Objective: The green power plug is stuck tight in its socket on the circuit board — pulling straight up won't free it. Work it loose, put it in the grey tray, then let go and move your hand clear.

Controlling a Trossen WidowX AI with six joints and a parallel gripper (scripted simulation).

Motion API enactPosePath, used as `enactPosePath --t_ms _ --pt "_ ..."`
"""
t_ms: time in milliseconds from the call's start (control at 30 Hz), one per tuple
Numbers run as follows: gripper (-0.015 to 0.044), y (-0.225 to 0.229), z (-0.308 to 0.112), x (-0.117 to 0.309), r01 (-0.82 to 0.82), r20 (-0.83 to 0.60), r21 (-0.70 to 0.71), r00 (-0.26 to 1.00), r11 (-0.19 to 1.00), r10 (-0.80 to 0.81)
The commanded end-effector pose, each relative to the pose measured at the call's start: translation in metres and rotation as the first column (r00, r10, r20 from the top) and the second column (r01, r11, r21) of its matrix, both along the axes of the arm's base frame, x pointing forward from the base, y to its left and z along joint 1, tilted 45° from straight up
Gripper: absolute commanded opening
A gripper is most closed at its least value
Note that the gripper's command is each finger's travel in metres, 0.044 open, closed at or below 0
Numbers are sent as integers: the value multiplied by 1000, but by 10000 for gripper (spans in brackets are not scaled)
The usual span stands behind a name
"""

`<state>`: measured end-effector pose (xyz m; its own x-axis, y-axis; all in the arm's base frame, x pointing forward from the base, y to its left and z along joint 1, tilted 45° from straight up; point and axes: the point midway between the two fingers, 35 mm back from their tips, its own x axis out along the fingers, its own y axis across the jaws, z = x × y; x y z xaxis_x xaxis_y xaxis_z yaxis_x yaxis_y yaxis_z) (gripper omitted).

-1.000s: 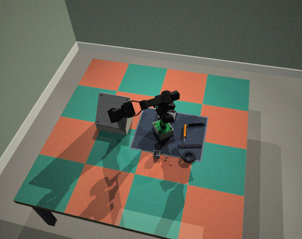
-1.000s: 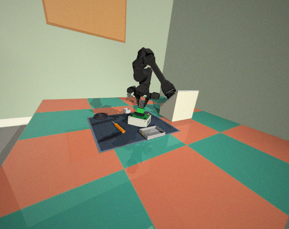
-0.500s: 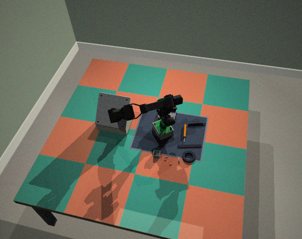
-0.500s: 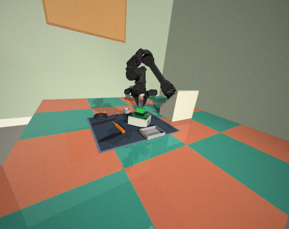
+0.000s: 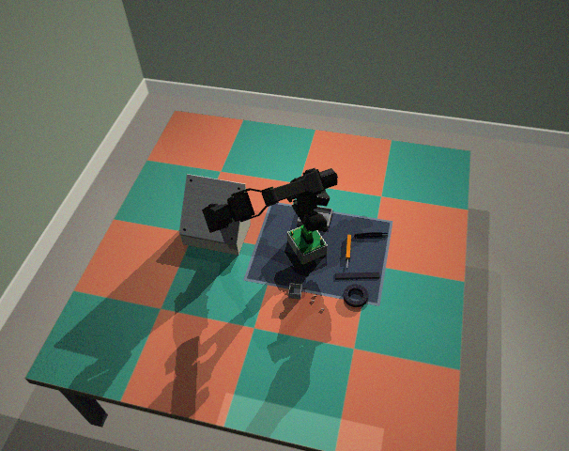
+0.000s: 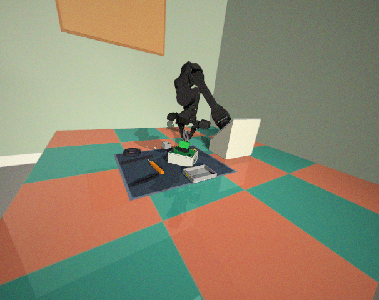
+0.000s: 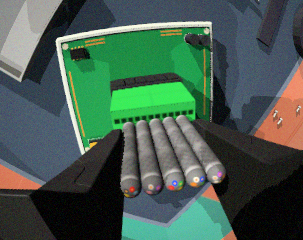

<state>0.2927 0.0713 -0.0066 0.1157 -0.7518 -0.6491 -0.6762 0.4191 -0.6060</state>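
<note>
While the gripper (image 6: 186, 138) (image 7: 158, 132) grips, a screwdriver (image 5: 348, 246) (image 6: 156, 167) lies apart.

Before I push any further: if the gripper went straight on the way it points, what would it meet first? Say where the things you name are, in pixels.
Likely the circuit board (image 5: 318, 242) (image 6: 174, 150) (image 7: 141, 55), with the green plug (image 5: 305, 234) (image 6: 184, 144) (image 7: 152, 100), gripped between the fingers, pressed into its socket first. How much gap remains is unclear.
</note>
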Motion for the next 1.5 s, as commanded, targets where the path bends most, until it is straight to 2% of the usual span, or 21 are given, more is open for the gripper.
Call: enactPosePath --t_ms 0,467,700,1067,1467 --pt "0 14 4 -4 -47 31 -21 998 999 48" --pt "0 19 34 11 88 -118 173 991 981 -68" --pt "0 37 40 1 17 -41 79 999 997 -13" --pt "0 37 39 1 17 -41 79 999 997 -13" --pt "0 39 0 4 16 -40 80 999 997 -13"
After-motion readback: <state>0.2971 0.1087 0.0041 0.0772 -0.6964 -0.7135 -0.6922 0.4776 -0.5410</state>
